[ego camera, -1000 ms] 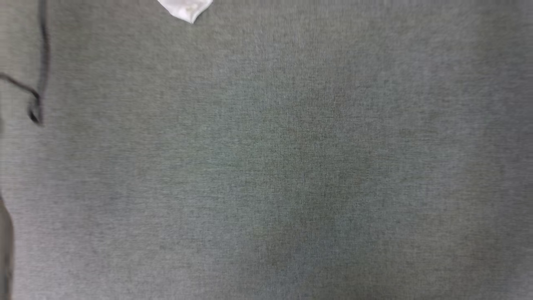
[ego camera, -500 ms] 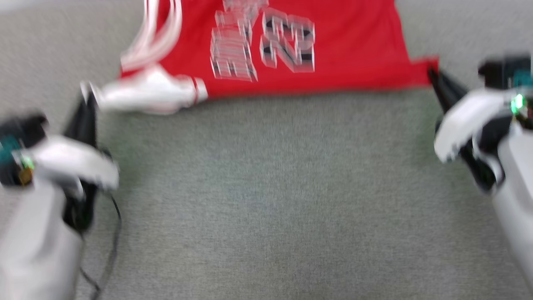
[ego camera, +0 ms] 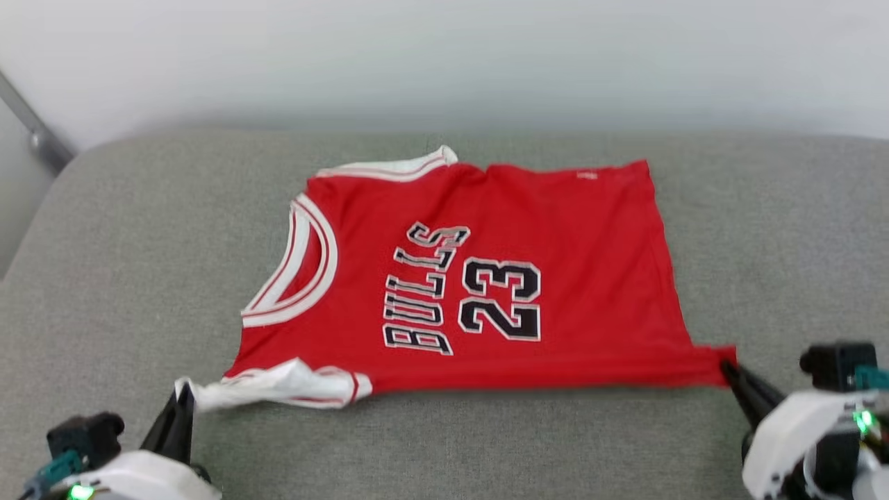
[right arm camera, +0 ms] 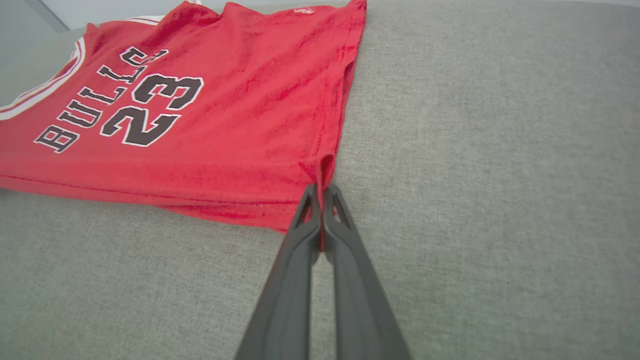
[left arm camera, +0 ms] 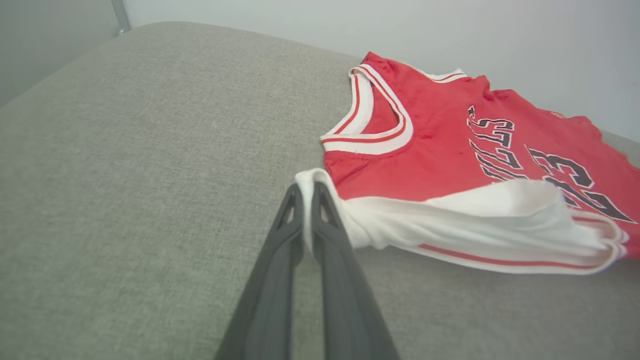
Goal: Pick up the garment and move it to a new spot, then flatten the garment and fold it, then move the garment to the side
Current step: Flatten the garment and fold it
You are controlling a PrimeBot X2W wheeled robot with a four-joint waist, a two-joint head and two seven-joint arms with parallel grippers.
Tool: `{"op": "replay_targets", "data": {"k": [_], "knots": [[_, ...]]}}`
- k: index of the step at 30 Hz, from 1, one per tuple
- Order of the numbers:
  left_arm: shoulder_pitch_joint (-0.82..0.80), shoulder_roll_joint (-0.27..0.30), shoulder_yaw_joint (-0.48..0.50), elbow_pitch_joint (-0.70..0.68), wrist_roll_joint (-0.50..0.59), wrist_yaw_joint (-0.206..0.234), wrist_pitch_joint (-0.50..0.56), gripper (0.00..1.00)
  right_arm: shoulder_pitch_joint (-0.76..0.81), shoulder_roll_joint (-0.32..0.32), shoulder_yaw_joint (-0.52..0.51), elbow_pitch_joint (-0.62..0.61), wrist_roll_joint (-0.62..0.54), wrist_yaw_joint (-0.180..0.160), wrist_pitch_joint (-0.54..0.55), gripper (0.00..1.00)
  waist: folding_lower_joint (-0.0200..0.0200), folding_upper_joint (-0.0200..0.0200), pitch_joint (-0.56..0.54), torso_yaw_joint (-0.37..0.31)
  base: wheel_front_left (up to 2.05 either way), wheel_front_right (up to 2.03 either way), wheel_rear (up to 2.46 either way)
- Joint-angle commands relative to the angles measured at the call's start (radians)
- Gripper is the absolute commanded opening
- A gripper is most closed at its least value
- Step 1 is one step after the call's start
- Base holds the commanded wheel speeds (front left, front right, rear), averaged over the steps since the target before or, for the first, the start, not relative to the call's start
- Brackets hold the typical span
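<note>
The garment (ego camera: 555, 243) is a red jersey with white trim and a black number print. It lies spread across a grey cushion, collar to the left, print facing up. My left gripper (ego camera: 184, 392) is shut on the white sleeve's tip (left arm camera: 307, 177) at the near left corner; the left gripper (left arm camera: 306, 192) pinches the cloth between its fingertips. At the near right, my right gripper (ego camera: 726, 364) is shut on the red hem corner. In the right wrist view the garment (right arm camera: 225, 100) runs up and left from the right gripper (right arm camera: 321, 192).
The grey cushion (ego camera: 139, 243) has a rounded far left corner. A pale wall (ego camera: 444, 55) rises behind it, and a metal bar (ego camera: 35, 132) slants at the far left. Bare cushion lies on both sides of the jersey and in front of it.
The head camera has tilted up from bare grey fabric to the whole jersey. Both grippers stay shut on the same corners; the jersey now lies flat and stretched between them.
</note>
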Motion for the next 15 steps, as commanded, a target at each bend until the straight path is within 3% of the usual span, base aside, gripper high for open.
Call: {"op": "replay_targets", "data": {"k": [1, 9, 15], "knots": [[0.039, 0.017, 0.012, -0.029, -0.004, 0.022, 0.011, 0.0, 0.048, 0.006, -0.027, -0.028, -0.006, -0.002, 0.022, 0.0, 0.0004, -0.0001, -0.025, -0.002, 0.0, 0.0, 0.0], [0.245, 0.049, 0.038, -0.268, -0.044, 0.135, 0.129, 0.0, 0.278, 0.081, -0.15, -0.246, -0.05, -0.002, 0.175, 0.0, 0.0004, -0.0001, -0.048, -0.001, 0.0, 0.0, 0.0], [0.219, 0.067, 0.03, -0.374, -0.038, 0.148, 0.173, 0.0, 0.252, 0.116, -0.178, -0.331, -0.073, -0.002, 0.226, 0.0, 0.0004, -0.0001, -0.002, -0.001, 0.0, 0.0, 0.0]]}}
